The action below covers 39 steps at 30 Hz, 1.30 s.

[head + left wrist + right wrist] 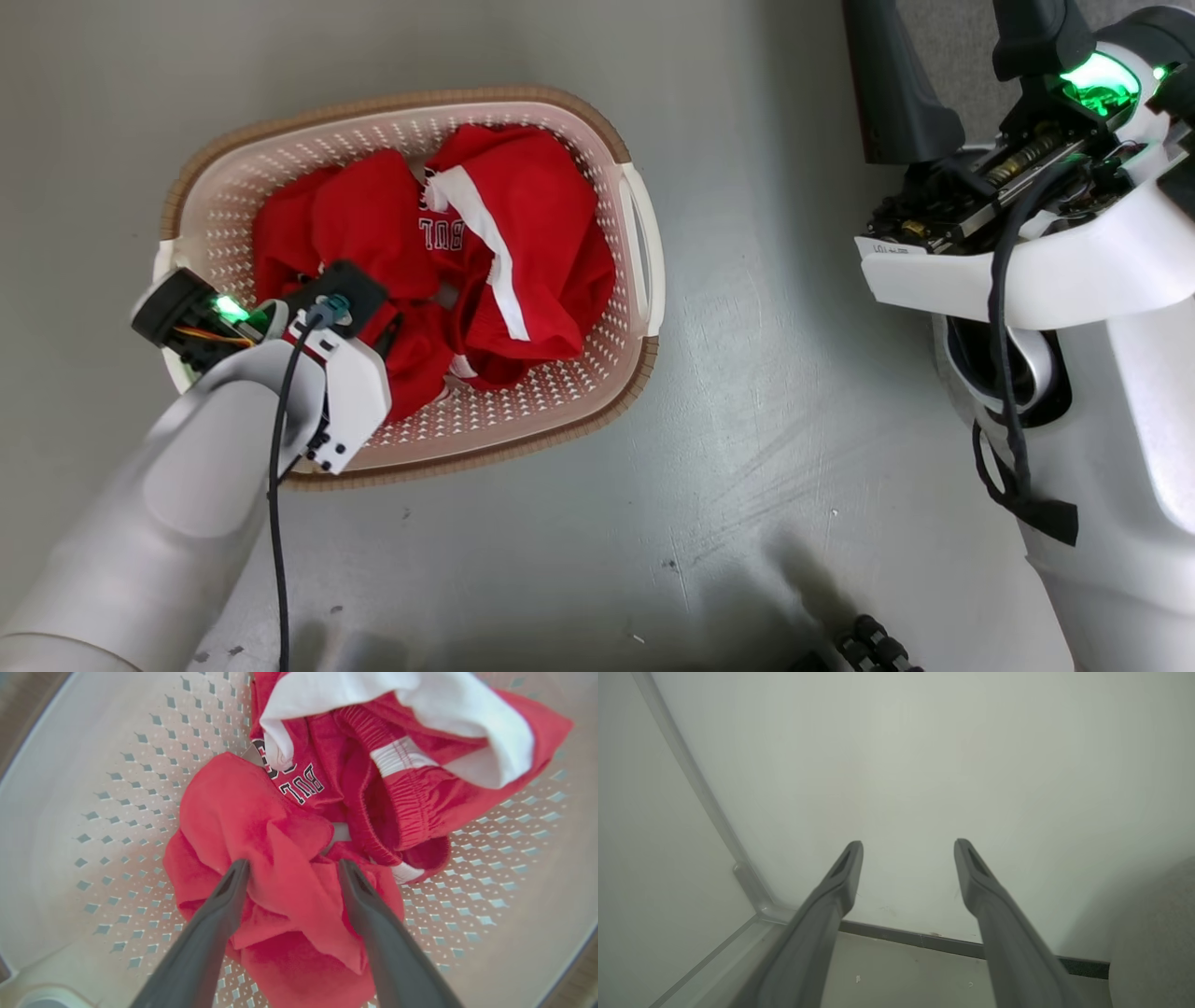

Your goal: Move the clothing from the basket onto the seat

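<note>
Although most of the print is folded away, I can read white-outlined black letters [303, 786] spelling "BUL" on the clothing [233, 812], which lies crumpled in the basket [392, 105] on a scuffed grey floor [794, 373]. My left arm reaches down into it. The left gripper [294, 865] has its fingers spread wide either side of a red fold, not closed on it. The right gripper [909, 848] is raised, fingers apart and empty, facing a pale wall [924, 765] with dark skirting [896, 935].
</note>
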Motion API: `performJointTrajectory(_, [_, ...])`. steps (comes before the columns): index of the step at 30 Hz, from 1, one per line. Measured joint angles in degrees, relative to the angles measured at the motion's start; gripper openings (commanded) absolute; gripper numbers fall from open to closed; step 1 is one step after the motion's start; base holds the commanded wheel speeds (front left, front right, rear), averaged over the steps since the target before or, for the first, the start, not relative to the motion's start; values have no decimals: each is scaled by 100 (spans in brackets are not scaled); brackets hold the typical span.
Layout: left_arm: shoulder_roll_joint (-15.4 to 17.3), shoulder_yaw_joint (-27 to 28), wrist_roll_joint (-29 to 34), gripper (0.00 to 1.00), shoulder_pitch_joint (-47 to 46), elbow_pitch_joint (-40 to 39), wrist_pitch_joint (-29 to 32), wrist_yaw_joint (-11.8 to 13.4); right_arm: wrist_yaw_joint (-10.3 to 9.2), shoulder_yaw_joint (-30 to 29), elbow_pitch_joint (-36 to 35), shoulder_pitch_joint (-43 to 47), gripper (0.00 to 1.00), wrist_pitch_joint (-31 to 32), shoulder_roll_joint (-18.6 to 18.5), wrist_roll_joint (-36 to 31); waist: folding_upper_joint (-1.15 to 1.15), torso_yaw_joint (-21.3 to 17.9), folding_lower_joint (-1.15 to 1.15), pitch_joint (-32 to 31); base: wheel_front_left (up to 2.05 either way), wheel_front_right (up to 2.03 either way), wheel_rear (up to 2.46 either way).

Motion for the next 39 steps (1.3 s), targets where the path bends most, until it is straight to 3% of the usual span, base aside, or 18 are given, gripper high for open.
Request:
performJointTrajectory(6, [105,-49,75,100,-183,113,94,5,0,47,-64,-162,100,0,0,71,0,-66,0,169,0,0,0])
performJointTrajectory(7, [122,-69,107,96,-220,142,116,7,0,52,-65,-185,100,0,0,79,0,-76,0,195,0,0,0])
performJointTrajectory(9, [144,-91,168,28,-273,179,152,38,0,57,-70,-211,100,0,0,91,0,-96,0,246,0,0,0])
performJointTrajectory(10, [151,-110,196,0,-299,203,194,38,0,59,-70,-211,100,0,0,97,0,-107,0,270,0,0,0])
performJointTrajectory(22, [74,42,120,0,-460,201,179,182,0,40,-59,-391,100,0,0,186,0,-206,0,465,0,0,0])
performJointTrajectory(28, [-125,221,-116,0,-455,135,103,234,0,-54,-26,-420,100,-1,0,163,0,-182,0,418,0,0,0])
performJointTrajectory(39, [-177,499,-455,0,-226,-112,-260,283,0,-93,125,-420,100,-7,0,-80,0,-81,0,242,0,0,0])
